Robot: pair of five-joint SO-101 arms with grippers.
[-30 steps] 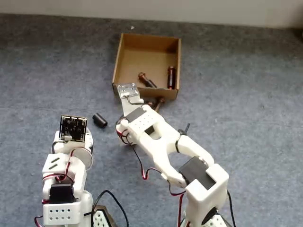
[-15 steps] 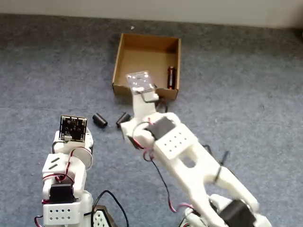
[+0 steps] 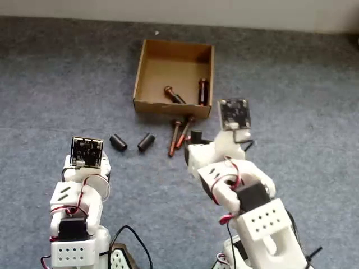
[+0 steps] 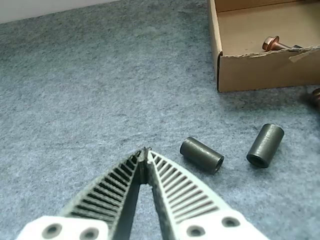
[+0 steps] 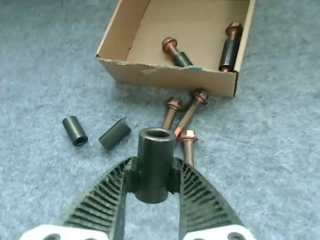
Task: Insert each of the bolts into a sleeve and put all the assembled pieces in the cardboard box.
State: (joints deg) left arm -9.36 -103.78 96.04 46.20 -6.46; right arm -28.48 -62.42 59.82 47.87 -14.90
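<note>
My right gripper (image 5: pixel 155 172) is shut on a dark sleeve (image 5: pixel 156 162), held upright well above the carpet in front of the cardboard box (image 5: pixel 165 75). Three loose copper bolts (image 5: pixel 171 112) (image 5: pixel 191 112) (image 5: pixel 187 145) lie between that sleeve and the box. Two bolts in sleeves (image 5: pixel 176 52) (image 5: pixel 230 45) rest inside the box (image 3: pixel 145 103). Two more sleeves (image 3: pixel 118 142) (image 3: pixel 146 141) lie on the carpet to the left. My left gripper (image 4: pixel 145 152) is shut and holds nothing, low over the carpet a short way from those sleeves (image 4: pixel 201 155) (image 4: pixel 265 145).
Grey carpet (image 3: pixel 291 101) covers the whole work area, with open room to the right of the box and at the far left. A pale wall strip (image 3: pixel 224 11) runs along the back.
My right arm has lifted from the carpet and moved to the right and now stands in front of the box with the sleeve. The left arm has not moved.
</note>
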